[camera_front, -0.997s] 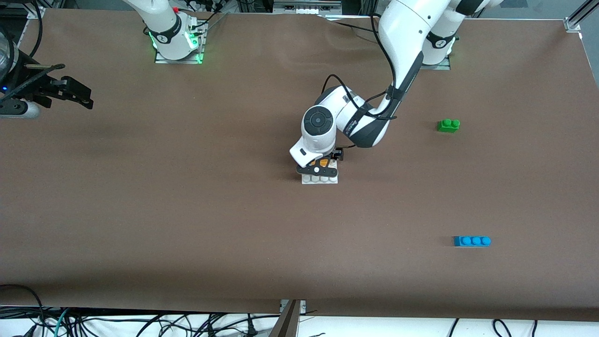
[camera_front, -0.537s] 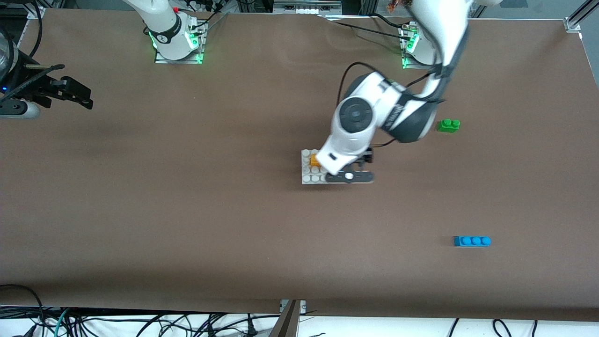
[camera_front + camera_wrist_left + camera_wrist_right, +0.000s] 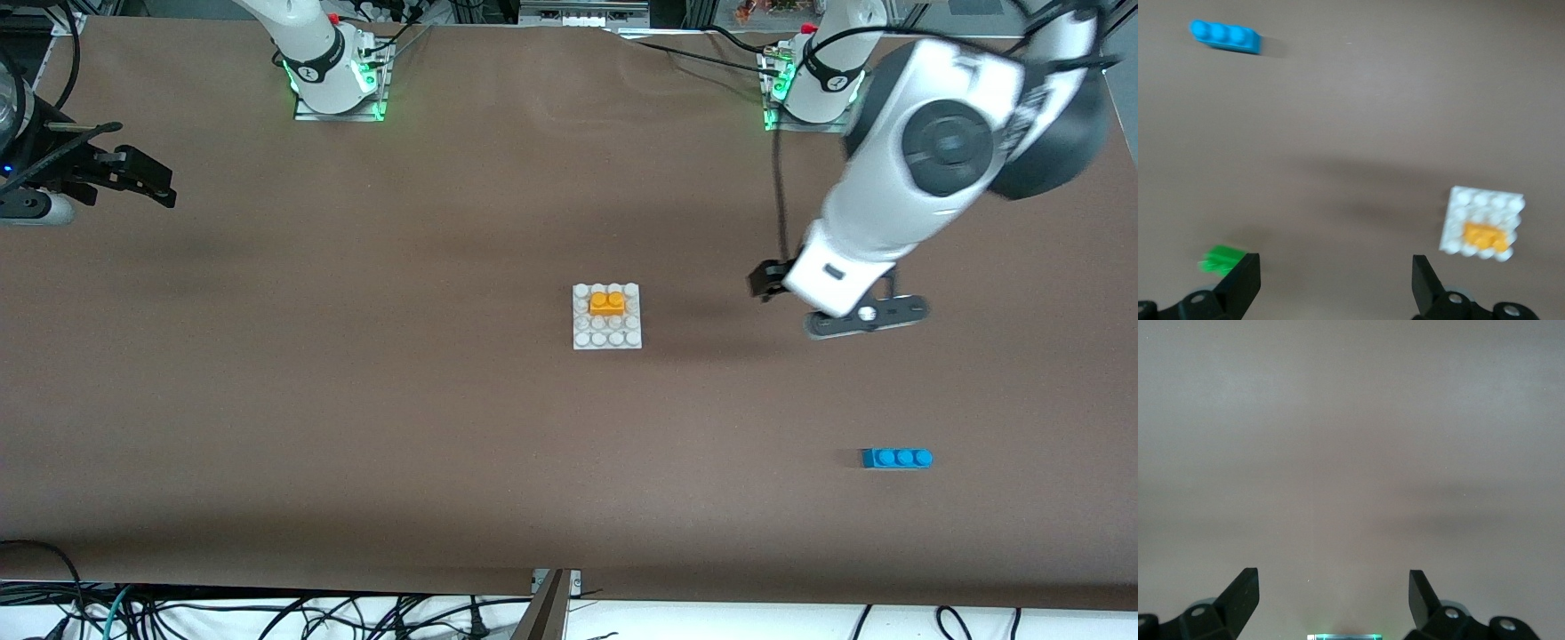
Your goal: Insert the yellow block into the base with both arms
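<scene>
- Two tools, both spread and holding nothing.
- yellow block (image 3: 607, 303) sits on the base (image 3: 607, 340), studs up, in the rows farther from the front camera; looks seated, so the insert reads as done.
- block's long axis runs along the desk's long edges, parallel to the base's edge.
- base lies mid-desk (image 3: 356, 400), about midway between the long edges.
- left tool (image 3: 867, 317) hangs in the air over bare desk toward the left arm's end, well apart from the base; block lies from it toward the right arm's end. Left wrist view shows base and block off to one side, not between the fingers (image 3: 1239, 283).
- right tool (image 3: 133, 182) waits at the right arm's end edge, over bare desk, farther from the base than the left tool.
- green brick (image 3: 1221, 260) and blue brick (image 3: 896, 458) untouched near the left arm's end.
- likely next: nothing but retreat; left arm is nearer if a press-down is needed.
</scene>
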`<control>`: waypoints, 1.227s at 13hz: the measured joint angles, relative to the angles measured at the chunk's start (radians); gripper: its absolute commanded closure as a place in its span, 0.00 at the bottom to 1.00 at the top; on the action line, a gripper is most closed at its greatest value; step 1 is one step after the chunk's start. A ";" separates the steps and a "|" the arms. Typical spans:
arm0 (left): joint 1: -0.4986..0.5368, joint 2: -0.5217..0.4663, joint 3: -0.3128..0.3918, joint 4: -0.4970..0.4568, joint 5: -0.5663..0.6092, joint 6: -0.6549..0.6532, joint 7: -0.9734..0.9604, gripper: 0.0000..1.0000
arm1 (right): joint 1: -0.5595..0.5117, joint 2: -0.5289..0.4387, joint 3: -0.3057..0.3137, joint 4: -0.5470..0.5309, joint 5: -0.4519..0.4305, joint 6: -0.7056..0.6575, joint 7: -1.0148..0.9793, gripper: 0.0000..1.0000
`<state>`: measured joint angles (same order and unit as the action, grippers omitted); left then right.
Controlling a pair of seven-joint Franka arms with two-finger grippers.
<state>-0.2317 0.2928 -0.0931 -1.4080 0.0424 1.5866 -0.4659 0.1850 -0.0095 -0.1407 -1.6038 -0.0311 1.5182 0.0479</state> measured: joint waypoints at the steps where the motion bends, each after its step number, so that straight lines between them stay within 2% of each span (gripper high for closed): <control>1: 0.031 -0.013 0.001 0.029 -0.004 -0.058 0.051 0.00 | 0.000 0.000 0.000 0.000 0.000 0.000 0.000 0.01; 4: 0.146 -0.069 0.002 0.062 -0.080 -0.134 0.212 0.00 | 0.000 0.000 0.000 0.000 0.000 0.000 0.000 0.01; 6: 0.208 -0.129 0.003 -0.014 -0.086 -0.108 0.296 0.00 | 0.000 0.000 0.000 0.001 0.000 0.000 0.000 0.01; 9: 0.221 -0.244 0.028 -0.232 -0.086 0.049 0.337 0.00 | 0.001 0.000 0.002 0.006 0.000 0.000 0.000 0.01; 10: 0.221 -0.272 0.035 -0.277 -0.086 0.069 0.354 0.00 | 0.001 0.000 0.003 0.007 0.000 0.000 0.000 0.01; 12: 0.217 -0.306 0.037 -0.317 -0.076 0.073 0.373 0.00 | 0.001 0.000 0.004 0.007 0.000 0.000 0.000 0.01; 16: 0.203 -0.315 0.037 -0.327 -0.058 0.048 0.376 0.00 | 0.001 0.000 0.003 0.007 0.000 0.000 0.000 0.01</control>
<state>-0.0283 -0.0223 -0.0561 -1.7347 -0.0154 1.6348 -0.0898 0.1856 -0.0094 -0.1378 -1.5964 -0.0310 1.5185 0.0479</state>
